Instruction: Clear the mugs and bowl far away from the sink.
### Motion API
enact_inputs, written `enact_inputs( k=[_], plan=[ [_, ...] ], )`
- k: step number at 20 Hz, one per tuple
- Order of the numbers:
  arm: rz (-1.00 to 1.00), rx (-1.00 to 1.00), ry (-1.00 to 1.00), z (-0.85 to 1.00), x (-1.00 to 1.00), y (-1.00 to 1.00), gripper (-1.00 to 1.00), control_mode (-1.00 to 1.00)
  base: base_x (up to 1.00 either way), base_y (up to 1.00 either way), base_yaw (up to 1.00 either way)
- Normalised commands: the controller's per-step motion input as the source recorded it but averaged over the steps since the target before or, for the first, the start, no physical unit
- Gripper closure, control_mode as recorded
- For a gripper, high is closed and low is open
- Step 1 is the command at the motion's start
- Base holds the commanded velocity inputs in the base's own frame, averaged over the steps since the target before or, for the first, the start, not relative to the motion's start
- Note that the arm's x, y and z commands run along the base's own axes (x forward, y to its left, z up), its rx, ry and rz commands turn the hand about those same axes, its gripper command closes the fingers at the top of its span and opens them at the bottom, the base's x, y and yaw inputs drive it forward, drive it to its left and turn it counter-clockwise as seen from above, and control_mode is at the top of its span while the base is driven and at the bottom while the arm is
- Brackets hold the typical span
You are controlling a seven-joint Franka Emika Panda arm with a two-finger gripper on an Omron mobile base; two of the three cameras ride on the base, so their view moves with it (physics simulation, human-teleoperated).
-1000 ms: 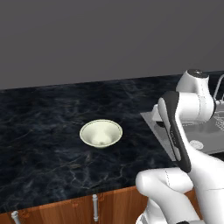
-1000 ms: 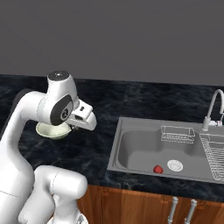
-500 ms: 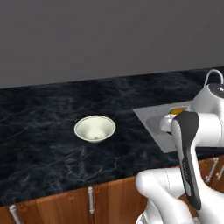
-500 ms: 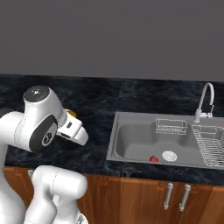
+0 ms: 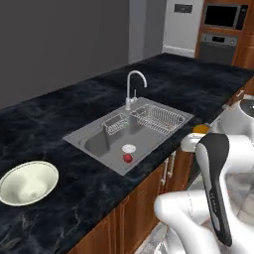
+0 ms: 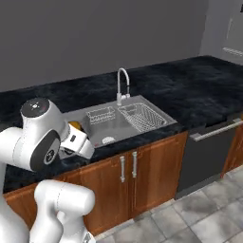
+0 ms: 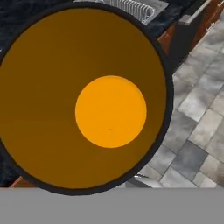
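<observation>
A dark mug with an orange inside [image 7: 109, 109] sits right in front of the hand camera, its round mouth facing it. Its orange top peeks out beside my hand in the left base view [image 5: 200, 129] and in the right base view [image 6: 74, 126]. My gripper [image 6: 77, 133] is shut on this mug, over the counter's front edge, in front of the sink [image 6: 113, 129]. The cream-white bowl [image 5: 28, 182] stands upright on the dark counter, far left of the sink [image 5: 101, 144].
The sink holds a wire basket [image 5: 115, 124], a draining rack [image 5: 158, 118], a small red thing [image 5: 128, 158] by the drain, and a faucet [image 5: 134, 87] behind. A dishwasher front [image 6: 209, 152] and wooden cabinet doors [image 6: 126, 173] lie below the counter. An oven [image 5: 223, 25] stands far back.
The whole picture has shifted as the base moved: the sink now sits mid-view and the bowl at the lower left. The mug stays in my gripper.
</observation>
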Motion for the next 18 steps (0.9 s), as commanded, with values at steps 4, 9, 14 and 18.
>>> enact_inputs(
  k=[4,9,14,18],
  plan=[
    [0.0,0.0,0.0,0.0,0.0,0.0,1.0,1.0,0.0,0.0,-1.0],
    [0.0,0.0,0.0,0.0,0.0,0.0,1.0,1.0,0.0,0.0,-1.0],
    [0.0,0.0,0.0,0.0,0.0,0.0,1.0,1.0,0.0,0.0,-1.0],
    [0.0,0.0,0.0,0.0,0.0,0.0,1.0,1.0,0.0,-0.03,-0.97]
  ],
)
